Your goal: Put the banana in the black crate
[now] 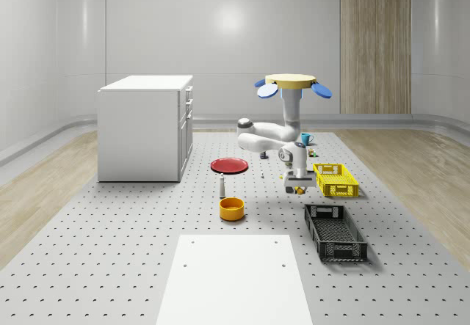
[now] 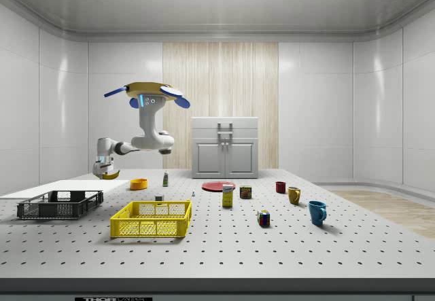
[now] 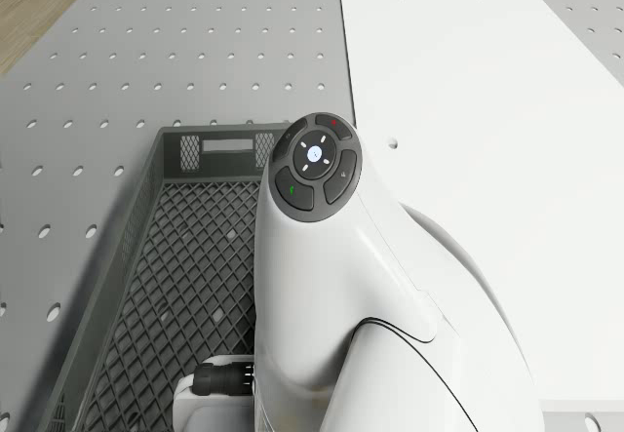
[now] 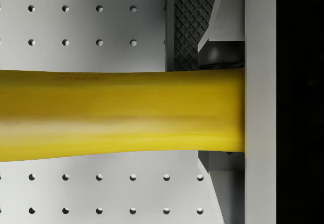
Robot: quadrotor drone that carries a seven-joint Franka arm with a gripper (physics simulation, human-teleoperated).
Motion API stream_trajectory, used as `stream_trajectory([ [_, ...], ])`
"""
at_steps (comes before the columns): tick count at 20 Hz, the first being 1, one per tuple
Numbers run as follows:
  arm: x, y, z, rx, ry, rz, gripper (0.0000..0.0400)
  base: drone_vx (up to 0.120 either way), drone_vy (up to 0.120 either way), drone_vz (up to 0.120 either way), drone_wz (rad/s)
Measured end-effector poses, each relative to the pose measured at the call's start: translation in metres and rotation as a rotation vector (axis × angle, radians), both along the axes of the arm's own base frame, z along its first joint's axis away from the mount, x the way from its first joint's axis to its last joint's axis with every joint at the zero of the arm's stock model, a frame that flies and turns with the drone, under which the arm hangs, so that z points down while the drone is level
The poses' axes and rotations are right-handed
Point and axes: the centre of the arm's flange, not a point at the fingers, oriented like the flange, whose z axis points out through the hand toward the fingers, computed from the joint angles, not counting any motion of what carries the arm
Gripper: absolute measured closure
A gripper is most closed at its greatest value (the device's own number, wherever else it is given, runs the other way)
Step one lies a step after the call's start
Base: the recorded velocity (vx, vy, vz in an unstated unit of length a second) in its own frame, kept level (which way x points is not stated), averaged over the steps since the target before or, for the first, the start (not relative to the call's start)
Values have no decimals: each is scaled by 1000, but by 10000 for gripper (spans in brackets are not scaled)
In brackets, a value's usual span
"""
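Note:
The yellow banana hangs in my gripper, which is shut on it. In the wrist view the banana lies crosswise against one grey finger, over perforated floor, with a corner of the black crate just beyond. The black mesh crate sits on the floor nearer the whole-scene view's front than the gripper. In the side view the gripper holds the banana above and behind the crate. The drone hovers high, its arm bent down over the floor beside the crate.
A yellow crate stands just behind the black one. An orange bowl, a small bottle and a red plate lie to the left. A white cabinet stands far left; a white board covers the front floor.

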Motion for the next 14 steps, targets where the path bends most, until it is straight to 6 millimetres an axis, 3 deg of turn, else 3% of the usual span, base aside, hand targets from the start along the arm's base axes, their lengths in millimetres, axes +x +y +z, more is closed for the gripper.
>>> stream_trajectory([
  [14, 0, 0, 0, 0, 0, 0, 207, 114, 120, 0, 0],
])
